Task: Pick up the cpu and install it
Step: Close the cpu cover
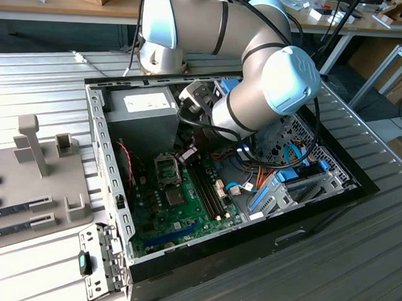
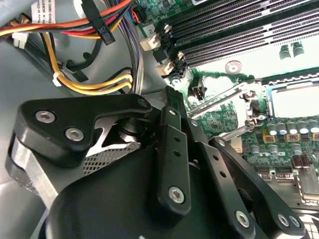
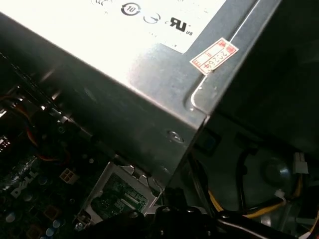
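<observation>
In the exterior view my gripper (image 1: pixel 185 156) reaches down into the open computer case (image 1: pixel 264 236), just above the processor socket (image 1: pixel 166 169) on the green motherboard. The second wrist view has the gripper's black linkage (image 2: pixel 169 164) in front, and past it the socket (image 2: pixel 294 99) with its silver levers (image 2: pixel 224 99) raised. A pale, shiny flat surface lies inside the socket; I cannot tell whether this is the cpu. The first wrist view looks at the metal socket frame (image 3: pixel 117 199) beside the power-supply box (image 3: pixel 149 74).
The grey power-supply box (image 1: pixel 139 111) stands close behind the socket. Memory slots (image 1: pixel 209 191) run beside it, and coloured cables (image 2: pixel 94 84) hang near the gripper. A drive cage (image 1: pixel 299 185) fills the case's right side. A grey fixture plate (image 1: pixel 40 177) lies at the exterior view's left.
</observation>
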Tool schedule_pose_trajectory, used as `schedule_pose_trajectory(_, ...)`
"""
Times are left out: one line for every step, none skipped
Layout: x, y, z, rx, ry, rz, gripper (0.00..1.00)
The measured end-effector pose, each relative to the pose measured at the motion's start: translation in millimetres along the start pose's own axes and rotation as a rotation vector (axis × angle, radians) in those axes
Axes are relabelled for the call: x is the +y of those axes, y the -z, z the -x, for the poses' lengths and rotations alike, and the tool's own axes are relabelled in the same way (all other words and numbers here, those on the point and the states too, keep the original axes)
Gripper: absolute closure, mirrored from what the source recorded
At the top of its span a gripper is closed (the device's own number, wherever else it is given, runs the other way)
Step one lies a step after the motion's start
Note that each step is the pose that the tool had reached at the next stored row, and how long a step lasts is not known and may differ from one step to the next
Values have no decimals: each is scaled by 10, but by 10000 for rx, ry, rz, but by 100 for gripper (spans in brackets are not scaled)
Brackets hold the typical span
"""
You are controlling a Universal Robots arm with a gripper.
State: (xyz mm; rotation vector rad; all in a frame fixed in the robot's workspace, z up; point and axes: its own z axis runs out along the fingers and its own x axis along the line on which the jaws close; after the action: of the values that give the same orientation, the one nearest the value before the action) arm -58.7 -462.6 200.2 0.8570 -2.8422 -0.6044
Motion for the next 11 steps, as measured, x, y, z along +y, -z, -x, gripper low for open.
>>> schedule_pose_trajectory(6, 12, -4, 0, 11, -2, 89)
schedule_pose_trajectory(9, 20, -6, 2, 19, -3, 89)
schedule_pose_trajectory(14, 33, -10, 6, 32, -5, 89)
schedule_pose_trajectory(14, 38, -14, 5, 42, -4, 89)
schedule_pose_trajectory(14, 43, -19, 8, 52, -7, 89)
schedule_pose_trajectory(11, 49, -29, 12, 69, -9, 89)
schedule_pose_trajectory(8, 53, -36, 14, 81, -11, 89)
schedule_pose_trajectory(4, 61, -47, 21, 108, -15, 89)
schedule_pose_trajectory(9, 78, -50, 29, 121, -17, 89)
schedule_pose_trajectory(14, 92, -51, 30, 130, -14, 89)
schedule_pose_trajectory(20, 106, -51, 32, 137, -12, 89)
